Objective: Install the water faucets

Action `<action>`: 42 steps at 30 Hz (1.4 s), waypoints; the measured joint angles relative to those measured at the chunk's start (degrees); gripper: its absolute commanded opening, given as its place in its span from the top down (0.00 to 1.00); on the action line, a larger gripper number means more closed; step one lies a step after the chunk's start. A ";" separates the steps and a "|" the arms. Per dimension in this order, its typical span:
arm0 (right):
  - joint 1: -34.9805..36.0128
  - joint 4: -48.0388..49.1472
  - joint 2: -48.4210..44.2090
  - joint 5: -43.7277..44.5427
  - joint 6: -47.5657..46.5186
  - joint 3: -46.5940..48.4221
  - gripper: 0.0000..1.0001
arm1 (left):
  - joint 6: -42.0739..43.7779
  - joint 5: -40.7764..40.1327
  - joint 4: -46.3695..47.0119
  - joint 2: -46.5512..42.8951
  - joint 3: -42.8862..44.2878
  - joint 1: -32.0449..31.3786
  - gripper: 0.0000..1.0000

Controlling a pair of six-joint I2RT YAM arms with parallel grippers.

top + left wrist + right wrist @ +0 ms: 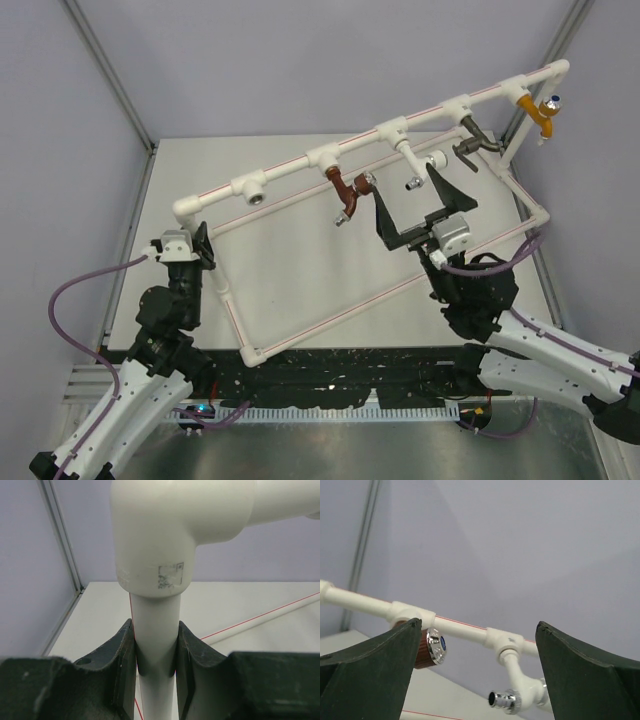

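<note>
The reddish-brown faucet (345,193) hangs at a tee fitting (325,157) of the white pipe frame, spout down, its round knob (365,183) toward my right gripper. My right gripper (415,205) is open and empty just in front of the frame, its left finger near the knob. In the right wrist view the knob (431,648) shows beside my left finger (380,670), with a chrome cap and a blue dot; the gripper (479,625) holds nothing. My left gripper (202,247) is shut on the frame's left pipe (155,630), just below the elbow (175,530).
On the top rail are an empty threaded tee (252,187), a white tap with a chrome nozzle (420,168), a dark bronze lever tap (475,142) and an orange tap with a blue knob (540,108). The frame's lower pipes (330,315) cross the table.
</note>
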 measured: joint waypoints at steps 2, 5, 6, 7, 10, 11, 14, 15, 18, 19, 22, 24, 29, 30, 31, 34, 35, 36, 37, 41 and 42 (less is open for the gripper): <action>0.00 -6.80 -2.56 -3.85 -9.97 0.44 0.04 | -0.02 -0.02 0.07 0.11 0.00 0.00 1.00; 0.00 -16.70 -4.33 -7.89 -22.08 1.79 0.05 | -0.02 -0.04 0.11 0.13 0.00 0.00 1.00; 0.00 -20.00 -4.44 -8.94 -26.12 2.36 0.04 | -0.02 -0.02 0.11 0.13 0.00 0.00 1.00; 0.02 -23.17 -4.31 -9.73 -29.83 2.93 0.05 | -0.02 -0.02 0.11 0.13 0.00 0.00 1.00; 0.52 -31.26 -2.73 -10.82 -39.45 4.42 0.05 | -0.02 -0.04 0.11 0.13 0.00 0.00 1.00; 0.83 -33.14 -1.73 -10.75 -42.07 4.76 0.05 | -0.02 -0.04 0.11 0.13 0.00 0.00 1.00; 1.90 -36.61 0.79 -10.29 -48.76 4.96 0.05 | -0.02 -0.04 0.11 0.13 0.00 0.00 1.00; 2.29 -37.18 1.60 -9.97 -51.47 4.96 0.05 | 0.00 -0.04 0.11 0.13 0.00 0.00 1.00; 2.95 -36.83 3.08 -8.55 -58.55 5.70 0.04 | -0.02 -0.15 0.13 0.13 0.00 0.00 1.00; 3.04 -36.83 3.43 -8.28 -60.00 5.92 0.05 | -0.02 -0.13 0.13 0.13 0.00 0.00 1.00; 3.28 -36.92 4.90 -8.04 -64.54 6.75 0.05 | -0.02 -0.15 0.13 0.13 0.00 0.00 1.00; 3.54 -37.09 5.55 -7.98 -66.45 7.19 0.04 | -0.02 -0.15 0.13 0.13 0.00 0.00 1.00; 3.93 -38.29 7.06 -8.13 -70.07 9.44 0.04 | -0.04 -0.15 0.13 0.13 0.00 0.00 1.00; 3.98 -38.34 7.52 -8.13 -70.55 10.01 0.04 | -0.02 -0.15 0.13 0.13 0.00 0.00 1.00; 4.04 -38.40 7.96 -8.09 -70.75 10.47 0.02 | -0.02 -0.13 0.13 0.13 0.00 0.00 1.00; 4.02 -38.27 9.86 -7.26 -70.64 11.89 0.08 | -0.02 -0.15 0.13 0.13 0.00 0.00 1.00; 4.00 -38.21 10.51 -7.04 -70.44 12.15 0.12 | -0.02 -0.15 0.13 0.11 0.00 0.00 1.00; 3.98 -38.14 11.17 -6.82 -69.94 12.24 0.18 | -0.04 -0.13 0.11 0.11 0.00 0.00 1.00; 3.87 -38.12 11.87 -6.56 -68.96 12.26 0.21 | -0.04 -0.15 0.13 0.11 0.00 0.00 1.00; 3.80 -37.22 14.97 -5.92 -64.63 12.28 0.42 | -0.02 -0.15 0.11 0.11 0.00 0.00 1.00; 3.80 -36.39 15.50 -5.79 -63.39 12.41 0.47 | -0.02 -0.13 0.11 0.11 0.00 0.00 1.00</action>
